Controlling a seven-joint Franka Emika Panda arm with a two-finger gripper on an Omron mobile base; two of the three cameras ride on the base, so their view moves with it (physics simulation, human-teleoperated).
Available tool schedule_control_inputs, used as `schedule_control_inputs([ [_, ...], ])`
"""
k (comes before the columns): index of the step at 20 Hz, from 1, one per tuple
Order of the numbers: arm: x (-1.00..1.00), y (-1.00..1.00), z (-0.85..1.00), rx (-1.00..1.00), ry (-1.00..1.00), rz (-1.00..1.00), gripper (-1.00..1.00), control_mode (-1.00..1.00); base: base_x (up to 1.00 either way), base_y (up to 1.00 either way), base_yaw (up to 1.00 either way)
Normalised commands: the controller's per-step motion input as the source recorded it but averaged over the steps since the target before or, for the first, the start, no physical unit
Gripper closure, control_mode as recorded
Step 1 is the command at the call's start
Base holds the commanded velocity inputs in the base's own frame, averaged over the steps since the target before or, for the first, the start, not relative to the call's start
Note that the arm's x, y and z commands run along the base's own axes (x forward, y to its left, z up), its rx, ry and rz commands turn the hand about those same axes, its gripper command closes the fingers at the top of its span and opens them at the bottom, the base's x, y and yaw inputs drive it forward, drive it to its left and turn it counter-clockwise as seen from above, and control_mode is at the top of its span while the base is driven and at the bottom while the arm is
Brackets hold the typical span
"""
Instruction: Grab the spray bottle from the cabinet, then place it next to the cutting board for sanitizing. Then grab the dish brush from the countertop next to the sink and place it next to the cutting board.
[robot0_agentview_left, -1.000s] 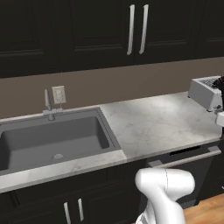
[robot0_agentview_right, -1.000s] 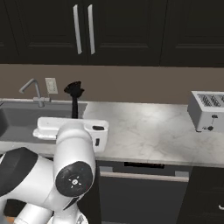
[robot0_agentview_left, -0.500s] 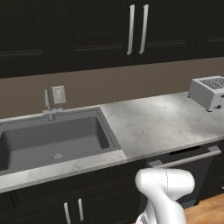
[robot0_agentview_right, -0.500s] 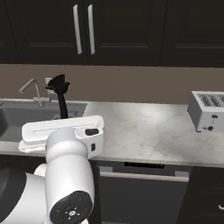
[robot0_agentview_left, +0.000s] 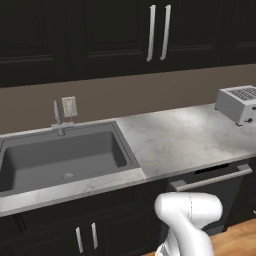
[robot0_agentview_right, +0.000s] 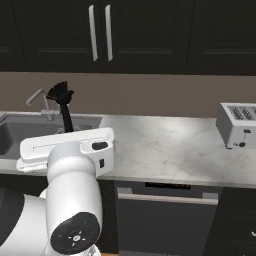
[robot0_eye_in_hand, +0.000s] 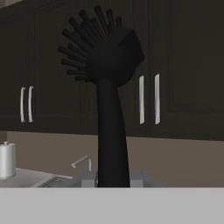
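Left base view, left to right: dark grey sink (robot0_agentview_left: 60, 160) with small silver faucet (robot0_agentview_left: 57, 117) at its back edge, white wall outlet (robot0_agentview_left: 69, 106) just beside the faucet, then white marble desk (robot0_agentview_left: 185, 140) running right to a silver toaster (robot0_agentview_left: 239, 104) at the far end. Near-black upper cabinet (robot0_agentview_left: 100, 35) doors with vertical silver handles above, brown backsplash between cabinets and desk. Dishwasher front with a bar handle (robot0_agentview_left: 212, 177) under the desk, dark lower cabinets under the sink, strip of wood floor at lower right.

Right base view, same layout from the other side: sink corner (robot0_agentview_right: 15, 132) and faucet (robot0_agentview_right: 40, 100) at left, desk (robot0_agentview_right: 170, 145) in the middle, toaster (robot0_agentview_right: 239, 125) at right.

Dish brush (robot0_agentview_right: 63, 107): black, upright, bristle head on top, handle running down behind the white forearm. It's raised off the desk, near the faucet, over the right edge of the sink (as seen from the right base camera).

Hand view: dish brush (robot0_eye_in_hand: 111, 100) fills the centre, handle dropping straight down into the tool, bristles fanned to upper left. Tool tips themselves show just above the bottom band, and the tool is clamped tight on the brush handle. Behind it: dark cabinet doors with silver handles, faucet (robot0_eye_in_hand: 82, 162) low in the picture, a white cylinder (robot0_eye_in_hand: 7, 159) at far left (can't tell what it is).
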Motion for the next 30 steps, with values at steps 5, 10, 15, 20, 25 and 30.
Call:
schedule_control_inputs([
  [5, 0.0, 0.0, 0.0, 0.0, 0.0, 0.0, 1.0, 1.0, -0.9, -0.49, -0.07],
  [10, 0.0, 0.0, 0.0, 0.0, 0.0, 0.0, 1.0, 1.0, -0.97, -0.39, -0.15],
  [15, 0.0, 0.0, 0.0, 0.0, 0.0, 0.0, 1.0, 1.0, -0.58, -0.37, -0.49],
  [20, 0.0, 0.0, 0.0, 0.0, 0.0, 0.0, 1.0, 1.0, -0.21, -0.11, -0.83],
  [25, 0.0, 0.0, 0.0, 0.0, 0.0, 0.0, 1.0, 1.0, 0.0, 0.0, -0.98],
  [30, 0.0, 0.0, 0.0, 0.0, 0.0, 0.0, 1.0, 1.0, 0.0, 0.0, -1.0],
])
